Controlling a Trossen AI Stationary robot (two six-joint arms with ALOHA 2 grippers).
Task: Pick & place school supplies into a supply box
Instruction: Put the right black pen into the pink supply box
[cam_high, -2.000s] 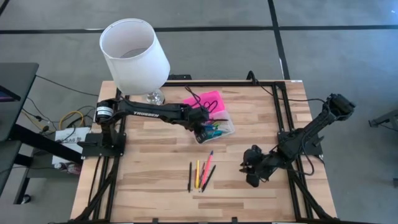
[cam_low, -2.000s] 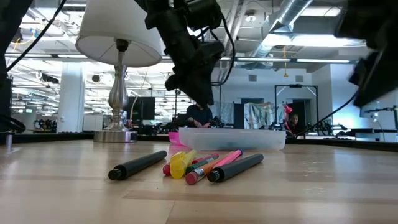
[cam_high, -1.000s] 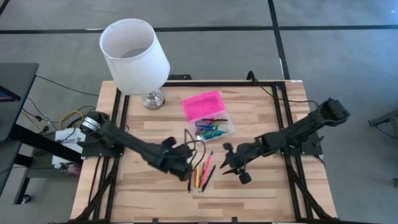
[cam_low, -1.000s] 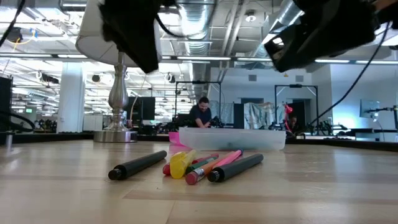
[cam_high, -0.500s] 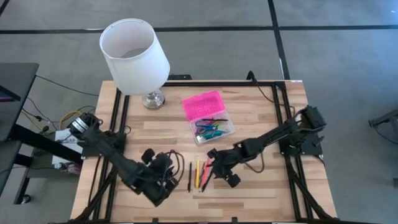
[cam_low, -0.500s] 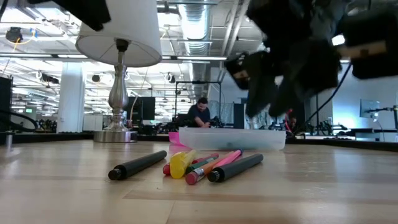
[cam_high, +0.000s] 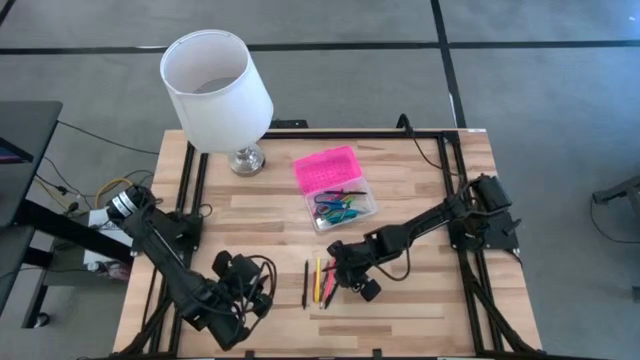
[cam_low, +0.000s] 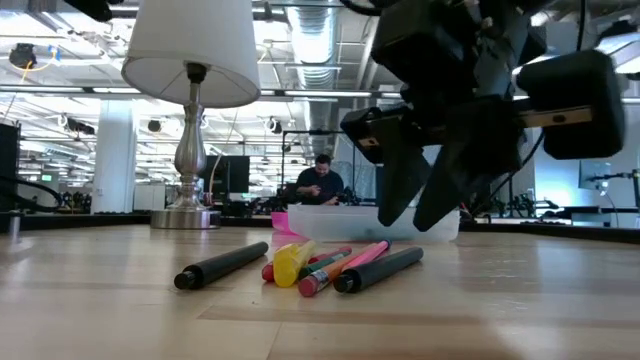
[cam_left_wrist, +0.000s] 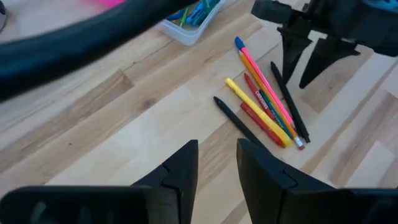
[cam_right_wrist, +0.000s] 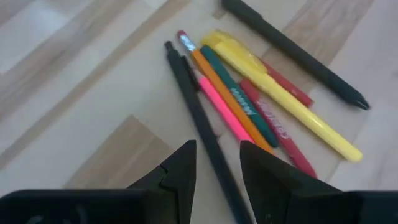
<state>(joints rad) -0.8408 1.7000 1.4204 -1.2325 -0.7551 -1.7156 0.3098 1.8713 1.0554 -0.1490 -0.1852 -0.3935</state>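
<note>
Several loose school supplies (cam_high: 320, 281) lie flat, side by side, on the wooden table near its front: pink, orange, green, red, yellow and black pens (cam_right_wrist: 261, 106). One black pen (cam_high: 305, 284) lies a little apart on their left. My right gripper (cam_high: 332, 262) hangs open just above them, slanting down. Its fingers (cam_low: 400, 190) stand to either side of a black pen (cam_right_wrist: 199, 118) without touching it. My left gripper (cam_high: 255, 285) is open and empty at the near left. The supply box (cam_high: 347, 207) lies open farther back, with supplies in its clear base beside its pink lid (cam_high: 326, 168).
A lamp with a white shade (cam_high: 215, 85) stands on its metal foot (cam_high: 247, 158) at the table's far left. Black frame rails (cam_high: 455, 180) run along both table sides. Bare wood lies to the right of the pens and along the near edge.
My left gripper has drawn back from the supply box toward the table's near left corner, rolling as it went. My right gripper has gone left and down, coming over the loose pens. The pens and the box have not moved.
</note>
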